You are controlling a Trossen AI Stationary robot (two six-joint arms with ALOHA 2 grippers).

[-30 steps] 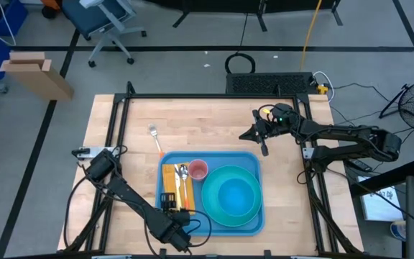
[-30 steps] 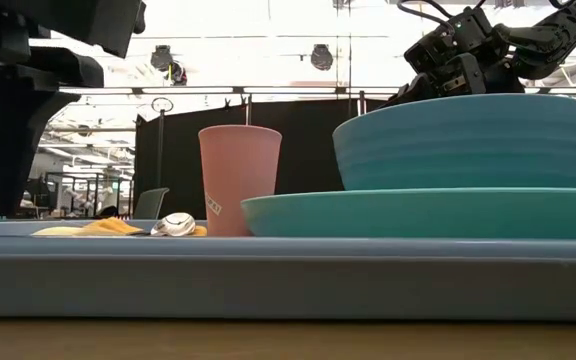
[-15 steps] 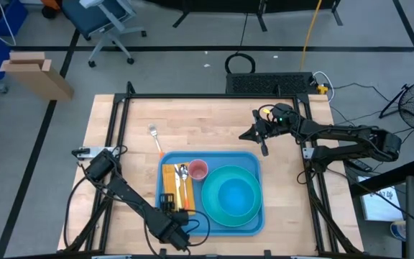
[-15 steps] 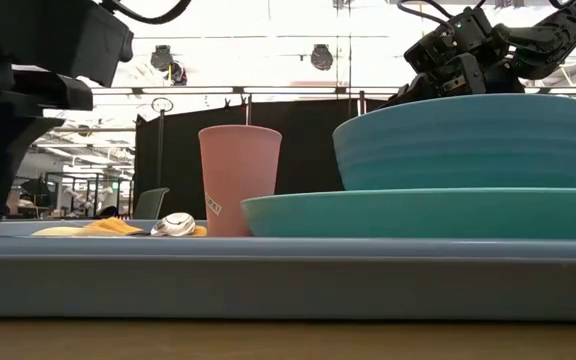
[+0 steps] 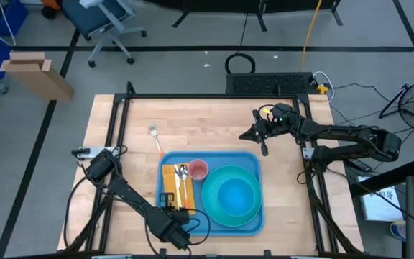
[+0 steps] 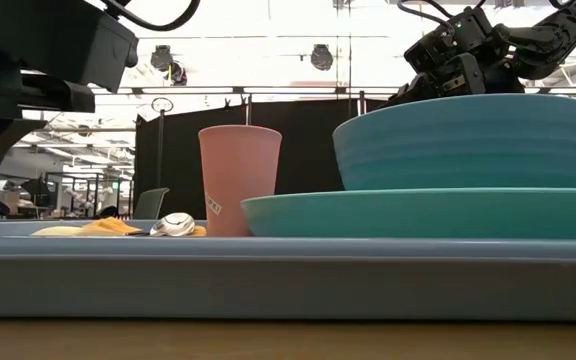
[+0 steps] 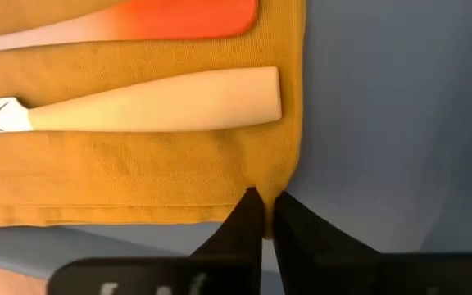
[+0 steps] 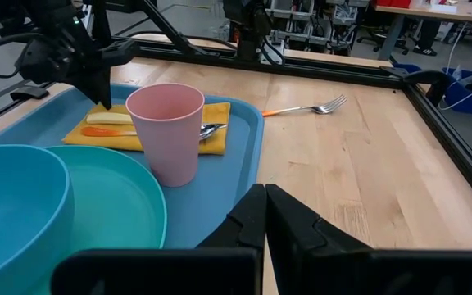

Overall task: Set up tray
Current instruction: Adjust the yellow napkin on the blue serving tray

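Left tool (image 7: pixel 265 215) pinching napkin (image 7: pixel 138 164) corner

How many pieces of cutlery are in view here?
3: a fork lying on the bare table beyond the tray, and a spoon and a cream-handled utensil on the yellow napkin inside it. More may be hidden.

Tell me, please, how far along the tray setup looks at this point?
Done: the large blue plastic tray carries a teal plate with a bowl, a pink cup and a yellow cloth napkin with utensils. In hand: the left gripper is pinching the napkin's corner. Left: the orange-handled fork lies on the table.
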